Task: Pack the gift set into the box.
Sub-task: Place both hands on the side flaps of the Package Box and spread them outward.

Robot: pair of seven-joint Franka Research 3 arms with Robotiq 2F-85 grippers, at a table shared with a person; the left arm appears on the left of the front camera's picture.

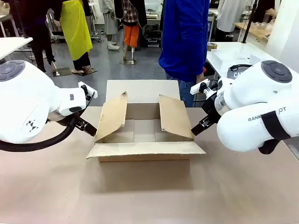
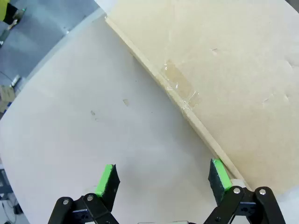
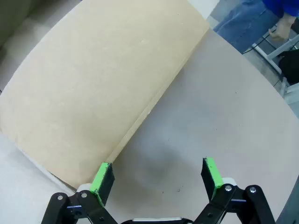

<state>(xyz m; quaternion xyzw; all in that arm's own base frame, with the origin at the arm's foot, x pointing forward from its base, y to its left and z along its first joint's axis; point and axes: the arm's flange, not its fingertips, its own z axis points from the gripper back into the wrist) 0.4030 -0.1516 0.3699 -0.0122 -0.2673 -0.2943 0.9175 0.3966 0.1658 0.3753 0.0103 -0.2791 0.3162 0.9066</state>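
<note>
Flap-opening seems in hand: the large shallow brown corrugated cardboard box [image 1: 145,150] sits empty mid-table, and the left gripper [image 2: 162,173] and right gripper [image 3: 157,171], jaws apart, flank its half-raised side flaps [image 1: 112,116], which next need pressing outward.

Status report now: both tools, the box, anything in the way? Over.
Left tool open, beside left flap. Right tool open, beside right flap. Box on table, interior bare where visible. Both flaps lean inward over opening.
</note>
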